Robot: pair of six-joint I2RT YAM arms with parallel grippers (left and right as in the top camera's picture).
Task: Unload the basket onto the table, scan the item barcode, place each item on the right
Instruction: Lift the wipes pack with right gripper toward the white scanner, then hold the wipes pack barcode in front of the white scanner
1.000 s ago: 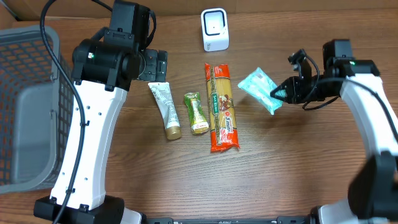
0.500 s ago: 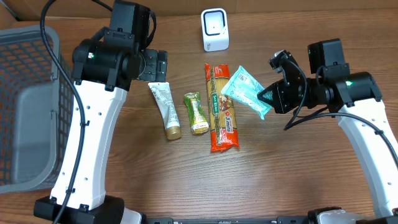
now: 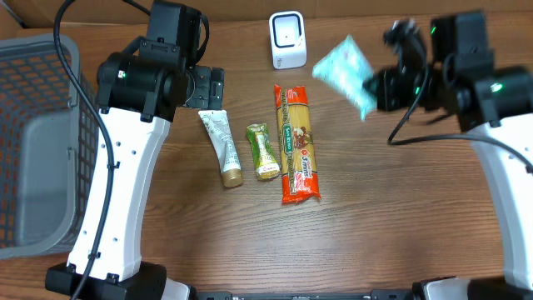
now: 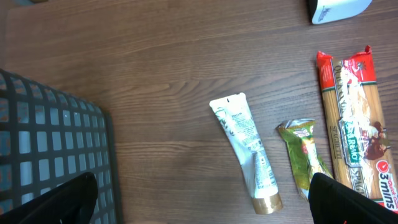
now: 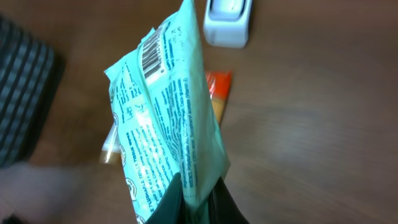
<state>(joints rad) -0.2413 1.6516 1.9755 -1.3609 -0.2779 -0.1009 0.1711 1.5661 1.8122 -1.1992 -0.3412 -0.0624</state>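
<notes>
Up and away from the tabletop [image 3: 375, 208] goes the mint-green packet [image 3: 343, 68]: a second ago it hung low to the right of the pasta pack [image 3: 297, 143], half a second ago it swung in over that pack's upper end, and now it is raised and blurred with motion, just right of the white scanner [image 3: 287, 39]. The right tool [image 3: 376, 87] carries it, pinched tight on the packet's lower edge, as the wrist view shows. From that view the barcode [image 5: 149, 53] sits near the packet's top corner, on the printed face, with the scanner standing beyond the top edge. I judge the lift done and the presenting step in hand. The code seems not yet squared to the scanner's window, so a turn of the wrist is probably needed. The left tool [image 3: 206, 87] has not shifted and hangs with its fingers spread wide, holding nothing, above the tube [image 3: 221, 147]. The tube, the green sachet [image 3: 264, 152] and the pasta pack lie in their row as before. The one container is the grey mesh basket [image 3: 33, 67] at the left edge. None of the goods shows inside it, only a paler grey shape that I cannot make out.
</notes>
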